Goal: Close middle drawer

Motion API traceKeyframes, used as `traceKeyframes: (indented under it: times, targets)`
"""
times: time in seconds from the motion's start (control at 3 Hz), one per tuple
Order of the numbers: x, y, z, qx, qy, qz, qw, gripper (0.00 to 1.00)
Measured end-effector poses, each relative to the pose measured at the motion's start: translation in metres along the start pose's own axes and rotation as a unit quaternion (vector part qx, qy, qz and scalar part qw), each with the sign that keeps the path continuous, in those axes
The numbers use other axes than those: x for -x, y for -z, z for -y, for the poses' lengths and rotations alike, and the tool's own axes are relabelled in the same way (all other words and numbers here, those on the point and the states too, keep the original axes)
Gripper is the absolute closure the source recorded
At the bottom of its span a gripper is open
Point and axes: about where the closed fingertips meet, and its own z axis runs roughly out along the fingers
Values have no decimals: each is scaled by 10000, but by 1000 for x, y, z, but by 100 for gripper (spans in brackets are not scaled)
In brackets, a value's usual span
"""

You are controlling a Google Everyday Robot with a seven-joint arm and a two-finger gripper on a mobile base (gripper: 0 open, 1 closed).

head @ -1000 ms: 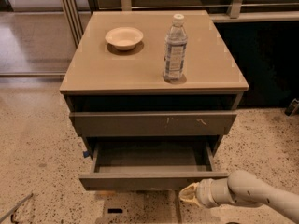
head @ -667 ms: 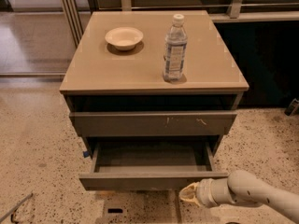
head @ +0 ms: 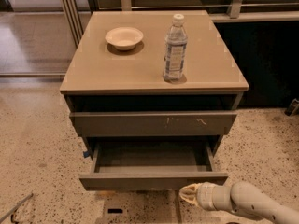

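Here, a wide, shallow, grey-brown middle drawer (head: pixel 153 181) with a plain flat front stands pulled out toward the near side of a tan-topped cabinet (head: pixel 93 73), its grey inside showing. The robot's pale gripper (head: pixel 189 193) sits just in front of the drawer front's right end; it is closed. On top, a cream bowl (head: pixel 124 37) sits left of a clear plastic water bottle (head: pixel 175 50).

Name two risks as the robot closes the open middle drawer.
Slip: the pale gripper hangs at the lower edge of the dark grey-brown middle drawer, right of its centre, so it may slip under the front or skew the drawer. Jolt: a hard shove could topple the upright clear plastic water bottle on the tan cabinet top.
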Motion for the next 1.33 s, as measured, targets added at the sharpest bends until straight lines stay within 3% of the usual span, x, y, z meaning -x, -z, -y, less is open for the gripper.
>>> traceKeyframes:
  times: [0.67,1.33]
  targets:
    - [7,-12,29,-584,603,329,9959,100]
    - [12,-24,64,-897,794,477,9917,100]
